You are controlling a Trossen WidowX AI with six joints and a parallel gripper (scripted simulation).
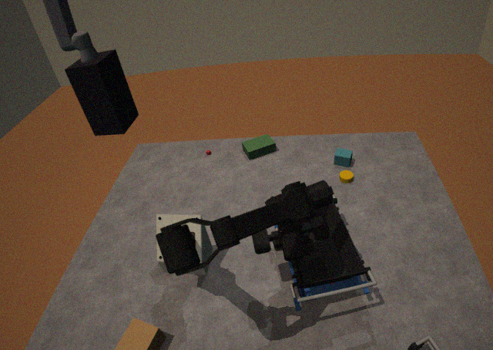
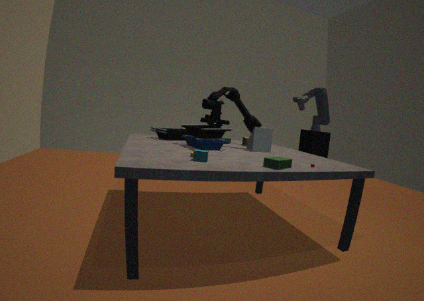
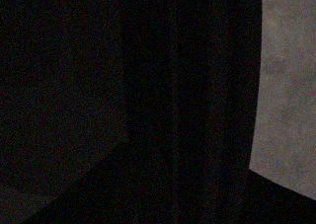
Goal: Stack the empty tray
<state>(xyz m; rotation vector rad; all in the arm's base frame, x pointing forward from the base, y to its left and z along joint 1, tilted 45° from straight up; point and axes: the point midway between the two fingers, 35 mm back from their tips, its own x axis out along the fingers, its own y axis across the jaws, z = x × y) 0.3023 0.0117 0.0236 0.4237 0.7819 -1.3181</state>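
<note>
The black empty tray (image 1: 326,250) lies on top of the blue loaded tray (image 1: 330,288), covering most of it. It looks level in the side view (image 2: 205,128), above the blue tray (image 2: 205,142). A white wire bar (image 1: 336,291) shows at the blue tray's near end; the other bar is hidden under the black tray and the arm. My gripper (image 1: 310,227) reaches down onto the black tray's far end and is narrowly shut on its rim. It also shows in the side view (image 2: 214,119). The wrist view is almost all dark tray, with a strip of table (image 3: 286,80) at the right.
A green block (image 1: 259,146), a teal cube (image 1: 343,156), a yellow disc (image 1: 346,176) and a small red ball (image 1: 208,152) lie on the far side. An orange box (image 1: 139,336) and another dark tray (image 1: 424,344) sit at the near edge. A second arm on a black pedestal (image 1: 101,91) stands off the table.
</note>
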